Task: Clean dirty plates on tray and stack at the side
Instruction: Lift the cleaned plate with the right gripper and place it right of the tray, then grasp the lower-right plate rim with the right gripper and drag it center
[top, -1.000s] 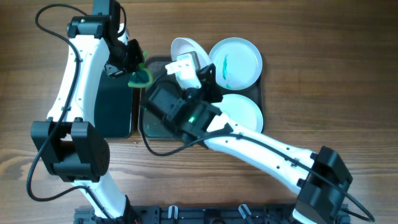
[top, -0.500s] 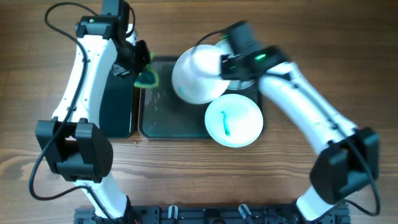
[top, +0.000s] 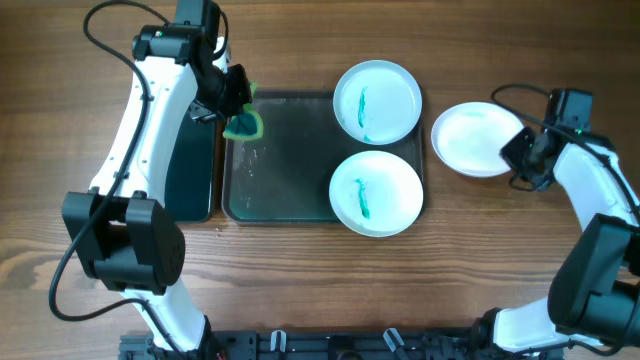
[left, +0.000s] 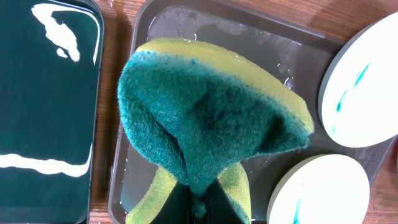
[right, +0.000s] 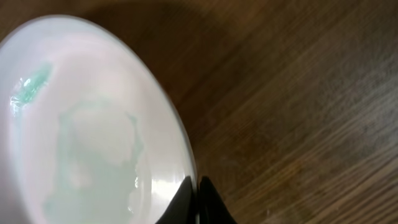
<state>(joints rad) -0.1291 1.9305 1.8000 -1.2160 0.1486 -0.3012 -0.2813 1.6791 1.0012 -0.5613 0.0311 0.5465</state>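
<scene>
Two plates with teal smears lie on the right half of the dark tray (top: 280, 170): one at the back (top: 377, 102) and one at the front (top: 376, 193). A third plate (top: 474, 139), wiped, is on the wood to the right of the tray. My right gripper (top: 520, 152) is shut on its right rim (right: 193, 186); the plate (right: 81, 130) shows a faint wet film. My left gripper (top: 232, 105) is shut on a green and yellow sponge (top: 243, 124) over the tray's back left corner (left: 155, 18). The sponge (left: 205, 118) takes up the middle of the left wrist view.
A smaller black tray (top: 188, 160) lies just left of the large tray, wet and shiny in the left wrist view (left: 43, 93). Water drops lie on the large tray's floor. Bare wood surrounds both trays.
My right arm has carried the wiped plate from above the tray out to the wood on the right. The two smeared plates now lie uncovered. My left gripper with the sponge has barely moved.
</scene>
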